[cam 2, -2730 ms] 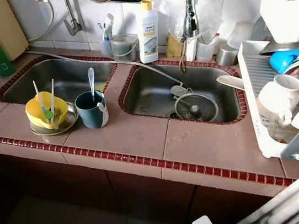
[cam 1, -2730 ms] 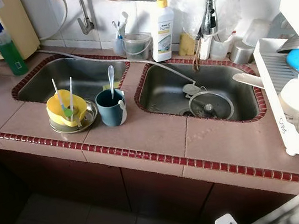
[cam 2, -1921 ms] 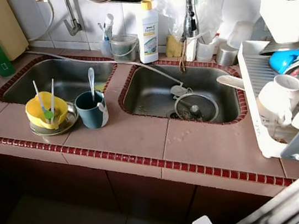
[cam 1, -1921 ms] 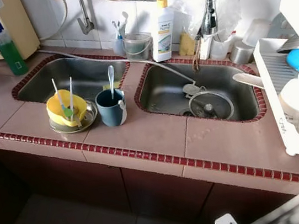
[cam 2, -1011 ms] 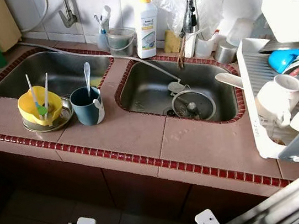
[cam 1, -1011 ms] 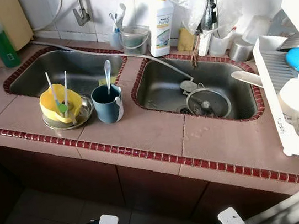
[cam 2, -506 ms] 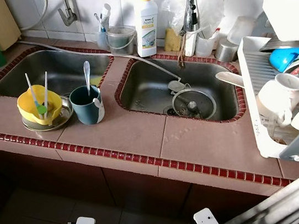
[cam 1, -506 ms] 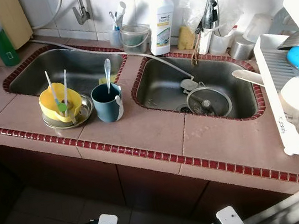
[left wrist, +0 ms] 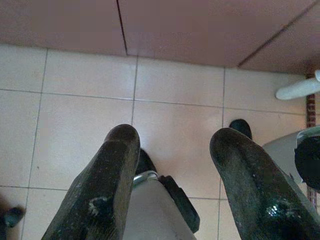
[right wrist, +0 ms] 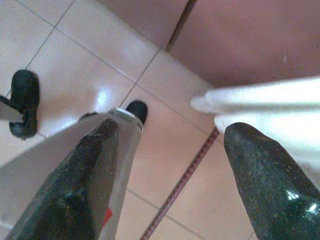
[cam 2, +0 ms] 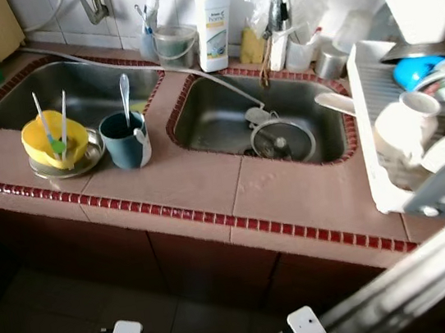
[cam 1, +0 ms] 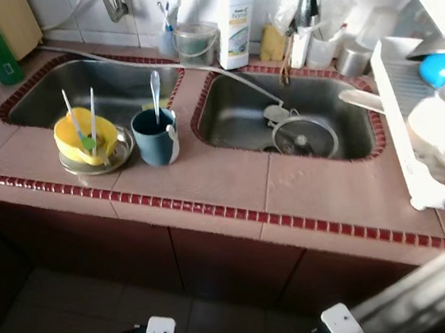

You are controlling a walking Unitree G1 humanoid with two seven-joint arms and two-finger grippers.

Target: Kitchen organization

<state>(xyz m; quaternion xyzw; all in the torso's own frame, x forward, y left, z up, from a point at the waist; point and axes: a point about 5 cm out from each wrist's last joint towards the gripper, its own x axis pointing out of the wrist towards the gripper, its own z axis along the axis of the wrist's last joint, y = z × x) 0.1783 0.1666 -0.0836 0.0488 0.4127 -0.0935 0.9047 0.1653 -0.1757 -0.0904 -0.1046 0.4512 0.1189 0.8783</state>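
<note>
Both arms hang idle by the floor; left gripper (left wrist: 172,145) & right gripper (right wrist: 167,145) spread wide, empty. Yellow bowl (cam 1: 86,136) & blue mug (cam 1: 156,136) sit on worktop (cam 1: 208,181) well above/ahead, beside sink (cam 1: 282,117), prob. awaiting washing.

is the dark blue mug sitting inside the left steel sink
No, the dark blue mug stands on the tiled counter between the two sinks.
</note>
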